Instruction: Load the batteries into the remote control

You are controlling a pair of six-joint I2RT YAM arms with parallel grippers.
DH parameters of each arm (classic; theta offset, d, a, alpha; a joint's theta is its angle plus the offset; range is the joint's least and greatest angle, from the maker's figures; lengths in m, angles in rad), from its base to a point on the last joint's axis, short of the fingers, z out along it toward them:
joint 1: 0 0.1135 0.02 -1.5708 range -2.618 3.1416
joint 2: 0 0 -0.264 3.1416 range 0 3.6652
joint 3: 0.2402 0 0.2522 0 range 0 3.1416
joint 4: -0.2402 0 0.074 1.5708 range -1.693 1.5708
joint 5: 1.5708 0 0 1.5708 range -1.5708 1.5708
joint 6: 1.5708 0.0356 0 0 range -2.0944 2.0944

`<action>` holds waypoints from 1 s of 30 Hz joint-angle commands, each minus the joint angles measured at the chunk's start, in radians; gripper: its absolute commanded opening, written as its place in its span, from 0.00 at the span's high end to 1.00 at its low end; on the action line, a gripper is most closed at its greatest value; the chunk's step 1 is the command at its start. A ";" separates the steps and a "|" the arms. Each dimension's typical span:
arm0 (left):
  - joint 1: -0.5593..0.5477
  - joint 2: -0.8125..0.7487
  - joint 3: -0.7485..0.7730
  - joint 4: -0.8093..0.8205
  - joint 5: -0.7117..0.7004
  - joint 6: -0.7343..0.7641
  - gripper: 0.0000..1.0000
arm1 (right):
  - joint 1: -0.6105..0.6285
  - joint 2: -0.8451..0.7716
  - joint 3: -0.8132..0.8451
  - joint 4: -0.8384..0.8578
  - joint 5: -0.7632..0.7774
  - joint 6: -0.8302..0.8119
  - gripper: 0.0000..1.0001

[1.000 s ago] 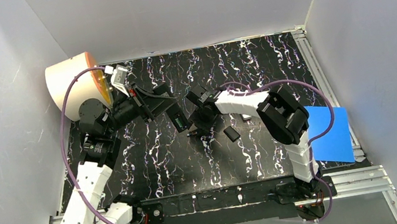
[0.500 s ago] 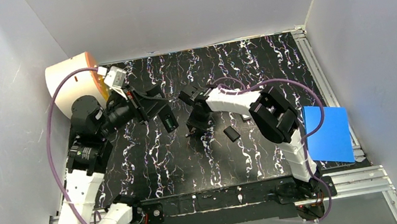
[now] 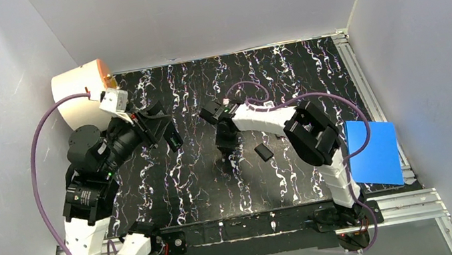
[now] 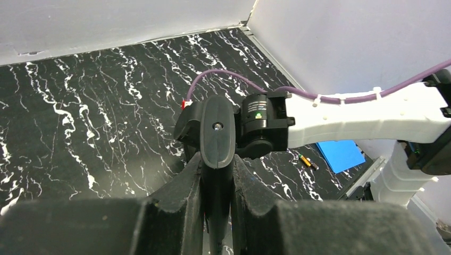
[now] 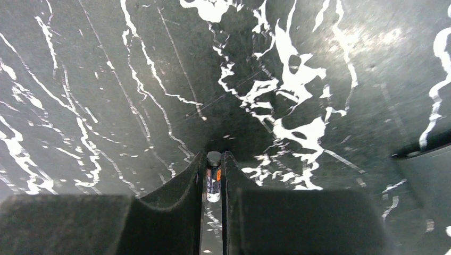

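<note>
- Left arm: raised off the black marbled table [image 3: 206, 191], elbow bent, forearm angled towards the centre. The left gripper [image 3: 169, 134] is clamped on the remote control [image 3: 175, 140] and holds it in the air. In the left wrist view, the remote control [image 4: 215, 127] stands end-on between the two fingers [image 4: 186, 186].
- Right arm: reaches across to the table's middle, wrist turned so the right gripper [image 3: 226, 153] points straight down at the surface.
- Right gripper, wrist view [image 5: 214, 157]: the fingers [image 5: 183, 183] are pressed in on a small battery [image 5: 213, 181], which sits lengthwise in the narrow gap, its grey cap towards the camera.
- A second battery [image 4: 307, 161] lies loose on the table near the blue sheet [image 4: 340, 154].
- A small flat black piece [image 3: 263, 152] lies just right of the right gripper.
- A cream drum [image 3: 76, 92] stands at the far left corner.
- Markings: the held battery has a dark wrapper with an orange patch, and its print is too small to read. A green-lit mark shows on the right arm's wrist housing [image 4: 259, 112], with no legible text.
- Change from a second ago: the left arm has drawn back to the left, carrying the remote control away from the right gripper. The right gripper is over the same spot, and the flat black piece has not moved.
</note>
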 commanded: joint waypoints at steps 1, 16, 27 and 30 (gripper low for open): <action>0.003 -0.015 -0.013 -0.009 -0.029 0.001 1.00 | -0.004 -0.060 -0.055 0.034 0.100 -0.240 0.83; 0.003 0.020 -0.016 0.033 0.029 -0.050 1.00 | -0.004 -0.121 -0.173 0.085 -0.070 -0.869 0.71; 0.002 0.036 -0.015 0.044 0.030 -0.054 1.00 | 0.005 -0.206 -0.268 0.095 -0.101 -0.787 0.52; 0.003 0.043 -0.018 0.052 0.029 -0.059 1.00 | 0.012 -0.219 -0.301 0.095 -0.070 -0.754 0.61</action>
